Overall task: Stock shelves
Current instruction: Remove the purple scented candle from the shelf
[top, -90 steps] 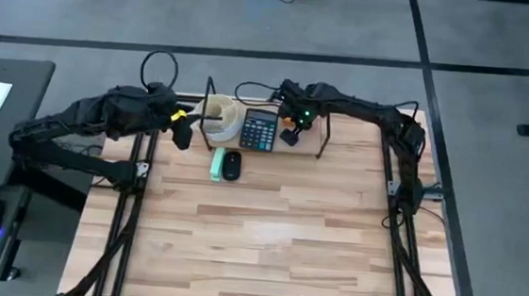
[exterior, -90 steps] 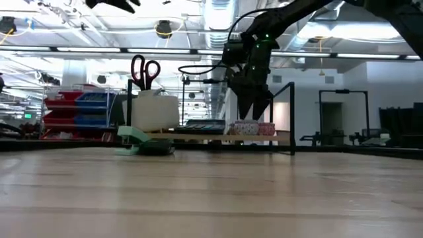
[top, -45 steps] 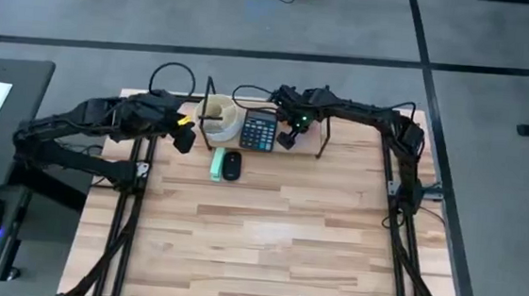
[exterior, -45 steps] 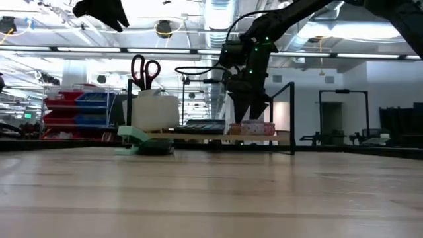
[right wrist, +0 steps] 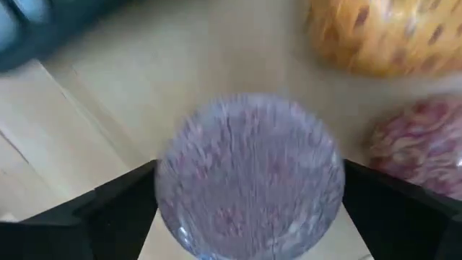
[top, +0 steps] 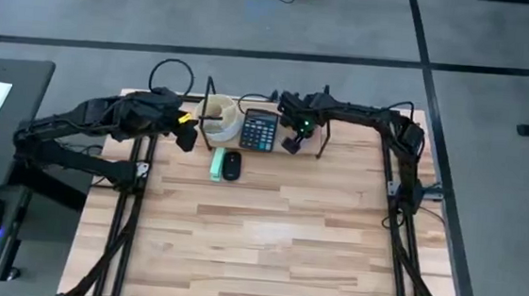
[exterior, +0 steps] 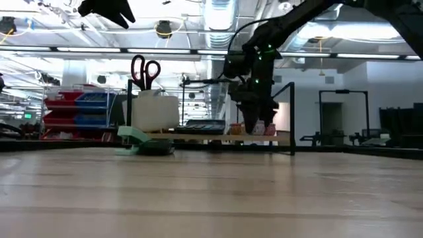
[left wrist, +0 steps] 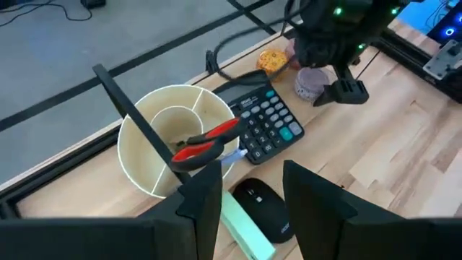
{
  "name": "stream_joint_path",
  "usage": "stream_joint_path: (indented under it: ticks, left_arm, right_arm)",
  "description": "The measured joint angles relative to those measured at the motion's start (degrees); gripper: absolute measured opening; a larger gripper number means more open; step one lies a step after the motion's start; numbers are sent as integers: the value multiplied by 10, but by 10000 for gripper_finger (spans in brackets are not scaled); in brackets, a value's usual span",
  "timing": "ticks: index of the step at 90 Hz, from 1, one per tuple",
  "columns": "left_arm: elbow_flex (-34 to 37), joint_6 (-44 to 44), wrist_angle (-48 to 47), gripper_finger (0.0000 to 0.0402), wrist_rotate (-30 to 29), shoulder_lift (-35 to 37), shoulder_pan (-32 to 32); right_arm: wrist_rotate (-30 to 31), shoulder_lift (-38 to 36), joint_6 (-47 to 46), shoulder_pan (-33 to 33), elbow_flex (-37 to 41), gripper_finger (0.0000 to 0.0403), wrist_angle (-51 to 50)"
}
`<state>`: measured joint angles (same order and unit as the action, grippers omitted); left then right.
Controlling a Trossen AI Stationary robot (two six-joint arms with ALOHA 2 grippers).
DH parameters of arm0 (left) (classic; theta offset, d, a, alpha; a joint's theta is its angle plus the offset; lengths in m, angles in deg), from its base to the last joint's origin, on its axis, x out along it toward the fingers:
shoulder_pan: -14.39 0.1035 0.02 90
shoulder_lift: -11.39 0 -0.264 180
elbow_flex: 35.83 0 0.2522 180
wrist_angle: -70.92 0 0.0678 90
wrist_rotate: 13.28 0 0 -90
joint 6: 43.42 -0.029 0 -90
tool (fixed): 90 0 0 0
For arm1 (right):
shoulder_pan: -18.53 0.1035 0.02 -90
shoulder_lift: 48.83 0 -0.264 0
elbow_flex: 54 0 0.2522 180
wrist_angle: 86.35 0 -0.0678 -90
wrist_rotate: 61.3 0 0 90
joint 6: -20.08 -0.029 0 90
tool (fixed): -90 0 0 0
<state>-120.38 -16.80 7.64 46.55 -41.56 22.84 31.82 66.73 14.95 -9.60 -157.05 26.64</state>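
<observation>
I have the right gripper [exterior: 254,125] low over the rack [top: 263,144], at the end beside the calculator [top: 258,130], fingers spread to either side of a round lilac speckled piece [right wrist: 249,173]. It sits between the fingers so it can join the row on the plank. Whether the pads actually press it I cannot tell; they flank it closely. Beside it on the plank lie an orange-spotted piece [right wrist: 382,32] and a pink one [right wrist: 419,148]. The left gripper [top: 185,136] hangs open and empty off the rack's other end, near the cream pot [left wrist: 177,137] holding red scissors [left wrist: 206,141]. In front of the rack the black mouse [top: 232,165] and green item [top: 216,165] wait, unstocked. From table height the pot shows behind the rack's far end post.
</observation>
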Motion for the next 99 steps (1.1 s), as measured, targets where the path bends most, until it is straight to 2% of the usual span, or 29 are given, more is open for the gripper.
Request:
stream_joint_path:
  ticks: [31,45,55,71,99]
  left_arm:
    - [0,0,2,125,5,0,0]
    - [0,-2,8,125,19,0,0]
    - [0,-7,12,125,19,0,0]
    - [0,-14,19,125,21,0,0]
    - [0,-32,70,125,97,0,-19]
  right_arm:
    - [-3,0,-20,1,3,320,18]
    - [-3,0,-21,1,3,275,24]
    - [-2,0,-30,6,-4,275,10]
    - [-1,-1,-26,32,-51,275,-64]
    - [-6,-1,-25,149,-163,275,-157]
